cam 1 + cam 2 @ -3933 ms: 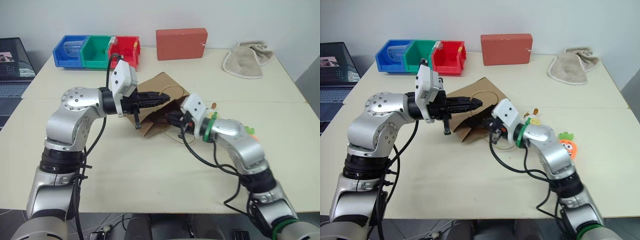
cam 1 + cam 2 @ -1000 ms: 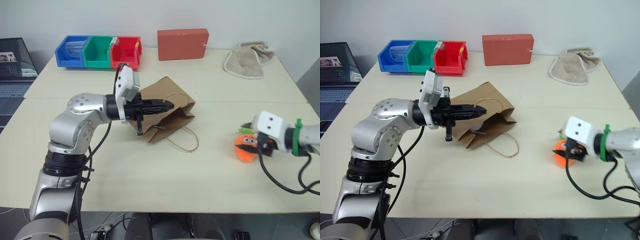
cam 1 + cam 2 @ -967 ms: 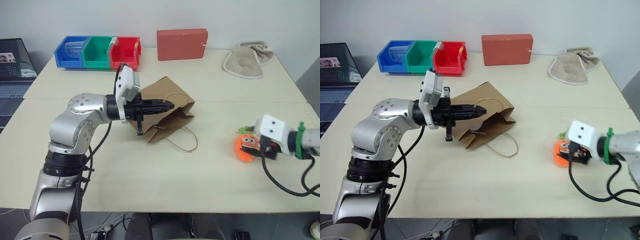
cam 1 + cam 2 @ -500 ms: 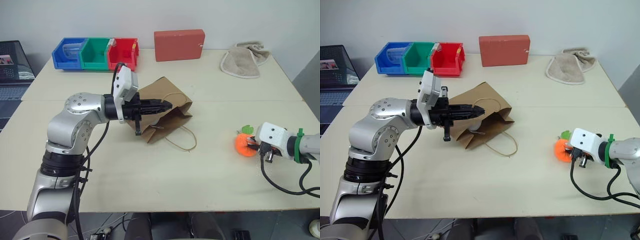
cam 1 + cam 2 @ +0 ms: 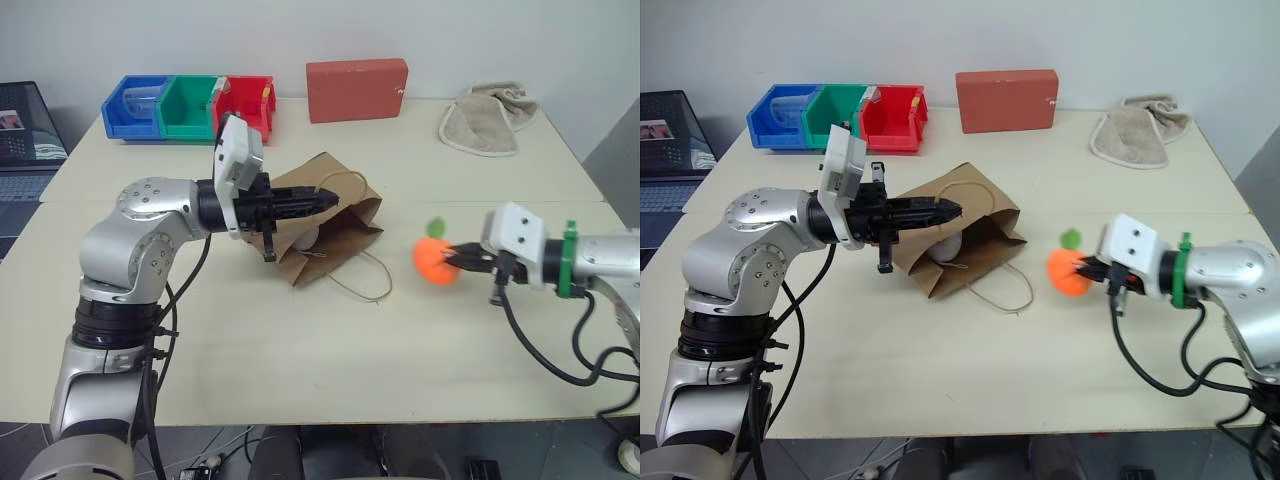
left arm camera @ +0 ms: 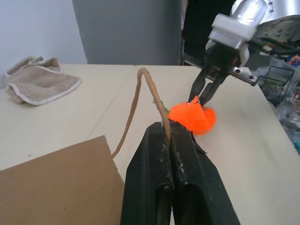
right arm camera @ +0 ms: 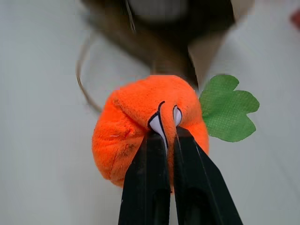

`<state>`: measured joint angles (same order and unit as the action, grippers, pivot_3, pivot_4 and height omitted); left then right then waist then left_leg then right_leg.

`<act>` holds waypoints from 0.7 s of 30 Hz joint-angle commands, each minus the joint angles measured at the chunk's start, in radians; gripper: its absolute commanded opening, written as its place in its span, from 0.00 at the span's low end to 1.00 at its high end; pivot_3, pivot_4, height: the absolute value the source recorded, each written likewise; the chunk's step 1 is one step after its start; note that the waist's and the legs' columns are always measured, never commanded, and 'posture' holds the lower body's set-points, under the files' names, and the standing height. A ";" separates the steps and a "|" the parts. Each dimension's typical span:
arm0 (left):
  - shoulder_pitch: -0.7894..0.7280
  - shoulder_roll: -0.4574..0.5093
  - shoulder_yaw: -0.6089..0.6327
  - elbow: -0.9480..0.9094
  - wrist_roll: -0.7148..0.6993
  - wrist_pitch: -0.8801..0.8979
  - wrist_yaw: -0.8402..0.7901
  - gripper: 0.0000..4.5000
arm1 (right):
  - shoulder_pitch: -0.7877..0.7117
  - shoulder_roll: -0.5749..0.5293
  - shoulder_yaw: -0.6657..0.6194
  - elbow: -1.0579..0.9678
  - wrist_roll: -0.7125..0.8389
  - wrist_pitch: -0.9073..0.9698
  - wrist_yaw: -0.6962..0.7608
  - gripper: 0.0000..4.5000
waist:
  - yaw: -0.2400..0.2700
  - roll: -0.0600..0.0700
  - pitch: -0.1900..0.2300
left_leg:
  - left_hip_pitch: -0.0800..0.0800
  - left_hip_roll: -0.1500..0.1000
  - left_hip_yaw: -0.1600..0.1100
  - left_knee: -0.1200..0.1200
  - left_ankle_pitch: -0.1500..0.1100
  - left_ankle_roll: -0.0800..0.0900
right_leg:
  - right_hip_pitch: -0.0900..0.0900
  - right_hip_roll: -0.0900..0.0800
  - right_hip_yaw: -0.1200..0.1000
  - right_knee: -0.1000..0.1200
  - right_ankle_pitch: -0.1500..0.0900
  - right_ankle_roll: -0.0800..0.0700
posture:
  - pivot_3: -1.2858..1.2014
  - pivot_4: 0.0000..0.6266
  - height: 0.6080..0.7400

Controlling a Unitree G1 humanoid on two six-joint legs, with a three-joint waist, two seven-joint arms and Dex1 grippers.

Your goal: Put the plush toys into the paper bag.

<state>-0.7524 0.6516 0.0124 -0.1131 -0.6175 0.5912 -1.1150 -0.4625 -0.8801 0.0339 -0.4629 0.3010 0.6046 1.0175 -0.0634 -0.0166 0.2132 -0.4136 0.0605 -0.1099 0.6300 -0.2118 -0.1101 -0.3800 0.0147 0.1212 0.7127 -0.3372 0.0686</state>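
Beige table (image 5: 300, 400) | right end effector (image 5: 455, 258) pinching fuzzy orange carrot (image 5: 437, 260), green leaf | left end effector (image 5: 325, 199) clamping paper bag (image 5: 335, 235) handle

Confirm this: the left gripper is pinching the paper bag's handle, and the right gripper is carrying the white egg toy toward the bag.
One thing is wrong: the right gripper is shut on the orange carrot toy, not the white egg, as the right wrist view shows. The left gripper does pinch the paper bag's handle.
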 commanded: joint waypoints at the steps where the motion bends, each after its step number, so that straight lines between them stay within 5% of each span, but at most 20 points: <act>1: -0.029 -0.002 0.034 -0.026 -0.034 0.013 0.009 0.00 | -0.075 0.079 0.084 -0.007 0.003 0.037 -0.049 0.01 | 0.004 0.000 0.000 | 0.000 0.000 0.000 0.000 0.000 0.000 | 0.000 0.000 0.000 0.000 0.000 0.000 | 0.52 0.24 1.00; 11: -0.019 -0.018 0.029 -0.064 -0.066 0.042 0.025 0.00 | -0.293 0.462 0.321 0.373 -0.215 -0.099 -0.261 0.01 | 0.004 0.000 0.000 | -0.002 0.000 -0.001 0.000 0.000 0.000 | -0.002 0.000 -0.002 0.001 0.000 0.000 | 0.52 0.24 1.00; 18: -0.007 -0.019 0.034 -0.077 -0.069 0.053 0.035 0.00 | -0.358 0.572 0.335 0.537 -0.343 -0.175 -0.395 0.01 | 0.008 0.000 0.000 | -0.004 0.000 -0.002 -0.001 0.002 -0.004 | -0.005 0.000 -0.002 0.002 0.000 -0.001 | 0.52 0.24 1.00; 21: 0.000 -0.017 0.035 -0.079 -0.069 0.053 0.037 0.00 | -0.354 0.572 0.319 0.537 -0.362 -0.188 -0.413 0.17 | 0.006 0.000 0.000 | -0.004 0.000 -0.002 -0.001 0.002 -0.004 | -0.005 0.000 -0.002 0.002 0.000 -0.001 | 0.52 0.24 1.00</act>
<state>-0.7502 0.6301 0.0277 -0.1538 -0.6678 0.6477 -1.0800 -0.7965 -0.3091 0.3837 0.0952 -0.0531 0.4438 0.6241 -0.0575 -0.0167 0.2132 -0.4172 0.0607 -0.1114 0.6285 -0.2098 -0.1137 -0.3852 0.0144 0.1190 0.7152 -0.3370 0.0681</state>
